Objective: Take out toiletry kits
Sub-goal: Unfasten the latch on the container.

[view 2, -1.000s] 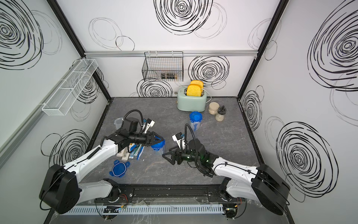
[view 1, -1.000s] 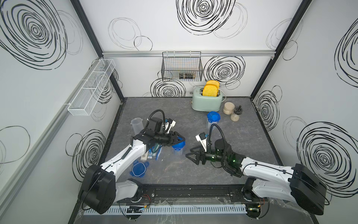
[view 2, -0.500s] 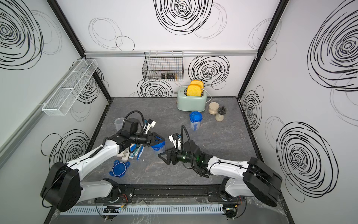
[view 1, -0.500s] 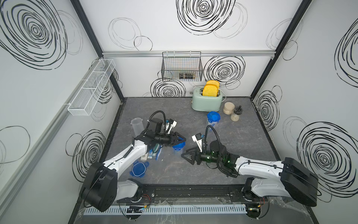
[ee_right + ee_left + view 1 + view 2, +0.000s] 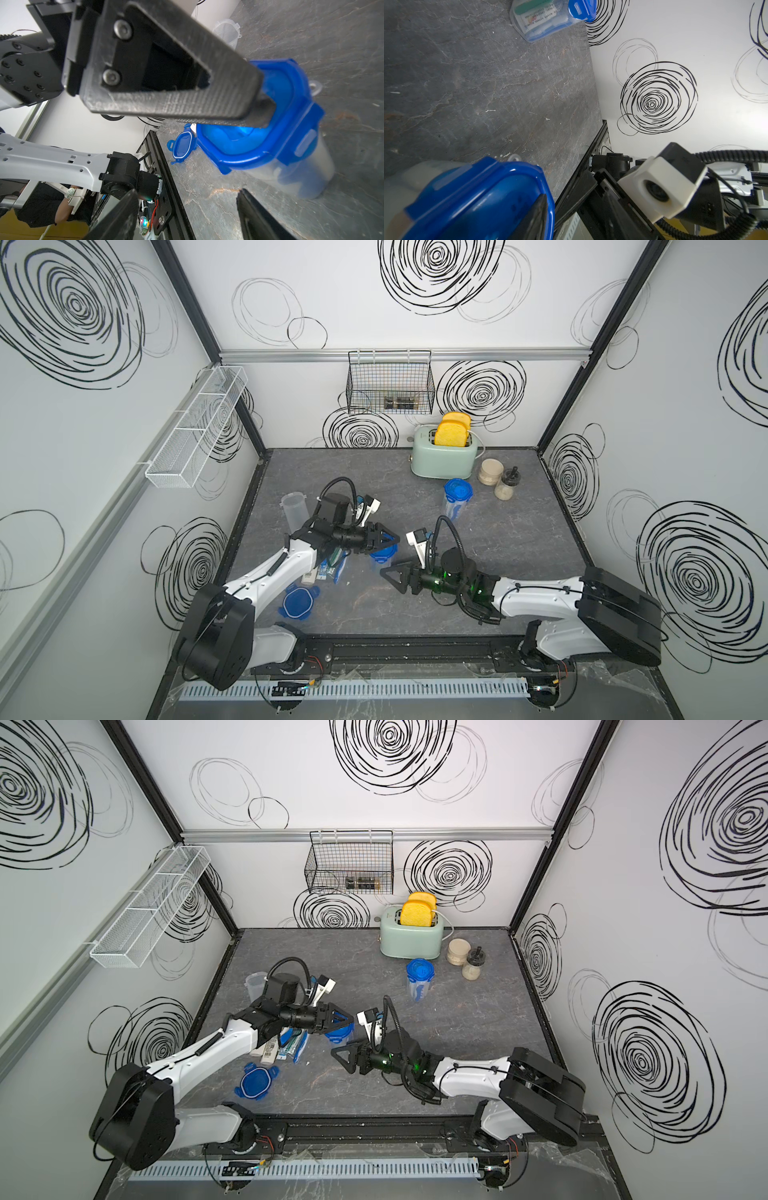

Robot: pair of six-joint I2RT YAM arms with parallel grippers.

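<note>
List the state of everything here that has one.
middle container, upright, lidded
left gripper, open, at middle container's lid
right gripper, open, empty
far container, upright, lidded, toiletry kit inside
open container, lid off
loose lid, lying on table
unpacked toiletries, lying on table
toaster, bread up
</note>
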